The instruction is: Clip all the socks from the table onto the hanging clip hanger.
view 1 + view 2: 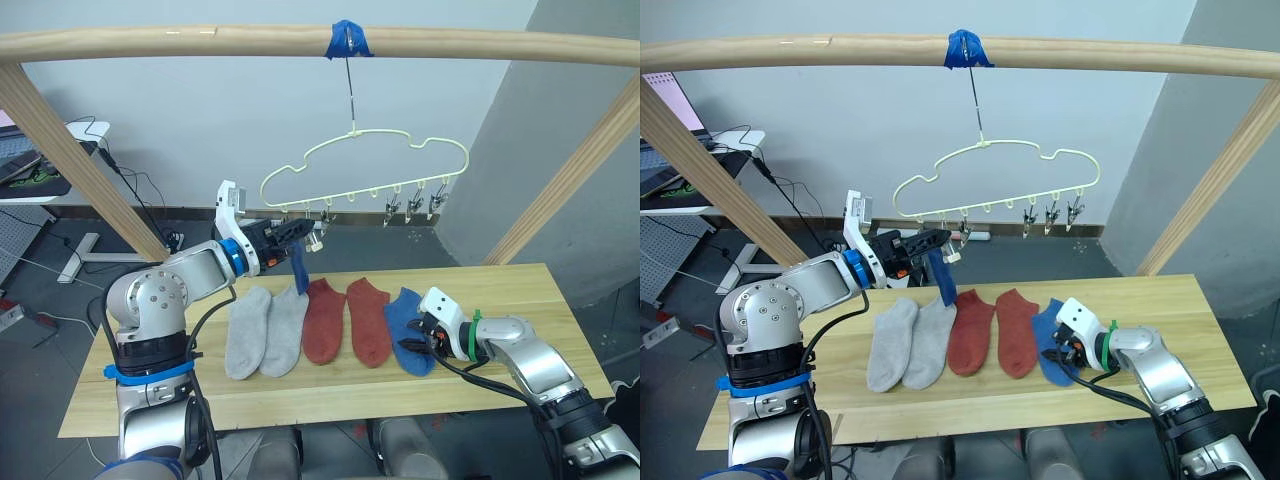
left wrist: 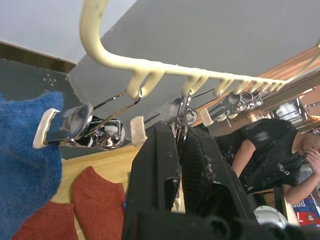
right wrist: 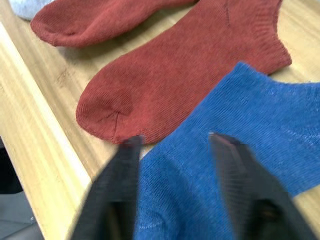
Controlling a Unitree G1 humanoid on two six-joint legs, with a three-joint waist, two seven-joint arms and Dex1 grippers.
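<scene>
Pale yellow-green wire clip hanger (image 1: 365, 165) with a cloud outline hangs by its metal hook from blue tape (image 1: 350, 40) on the round wooden beam (image 1: 200, 42), above the far edge of the light plank counter (image 1: 520, 295). Row of small metal clips (image 2: 80, 127) runs along its lower bar.

Left pincer (image 1: 296, 234) raised at the left end of the hanger, at clip height, just beside the leftmost clips. One blue ankle sock (image 1: 299, 270) hangs down from there; in the left wrist view the sock (image 2: 25, 165) is caught in a metal clip, with the black fingers (image 2: 160, 170) beside the next clip. Fingers pressed nearly together; cannot tell if they pinch a clip.

On the counter, in a row left to right: two light grey socks (image 1: 265, 330), two rust red socks (image 1: 347, 320), one blue sock (image 1: 410, 330). Grey pair touching each other, red pair side by side, blue one just beside the right red sock.

Right pincer (image 1: 432, 335) low on the counter at the near right edge of the lying blue sock. Right wrist view: fingers spread, tips down over the blue fabric (image 3: 225, 190), red sock (image 3: 175, 80) just beyond.

A person in a black top (image 2: 270, 155) sits past the hanger.
</scene>
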